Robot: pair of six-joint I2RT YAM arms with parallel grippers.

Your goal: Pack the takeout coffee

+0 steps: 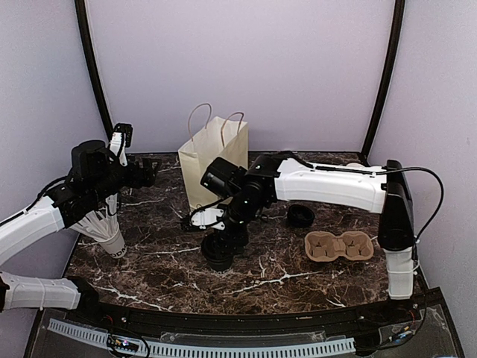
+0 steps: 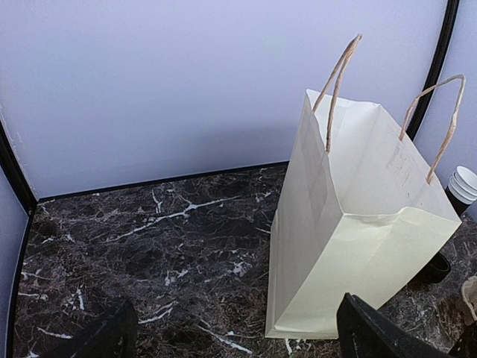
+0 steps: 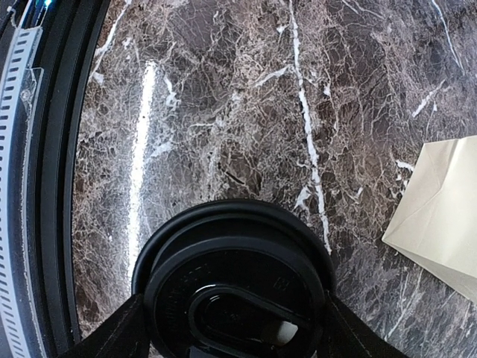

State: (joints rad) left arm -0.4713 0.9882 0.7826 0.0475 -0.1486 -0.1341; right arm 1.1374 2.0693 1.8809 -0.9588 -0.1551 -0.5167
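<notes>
Dark marble table [image 1: 149, 261], seen from above: the right gripper [image 1: 223, 237] sits over a black lid [image 1: 218, 259] just in front of the bag [image 1: 215, 160]. The tan tray [image 1: 339, 246] lies well to the lid's right, and a spare lid [image 1: 300, 216] is between them, farther back. The left gripper [image 1: 147, 173] hangs in the air left of the bag.

Left wrist: its fingers [image 2: 369, 332] are spread wide with nothing between them. The bag [image 2: 358, 231] stands upright ahead, with stacked white cups [image 2: 463, 183] showing past its right side.

Right wrist: the lid [image 3: 235, 283] lies directly under the gripper [image 3: 235, 321], with a finger [image 3: 112, 332] against each side of its rim – clamped on it. A black cup is beneath the lid.
</notes>
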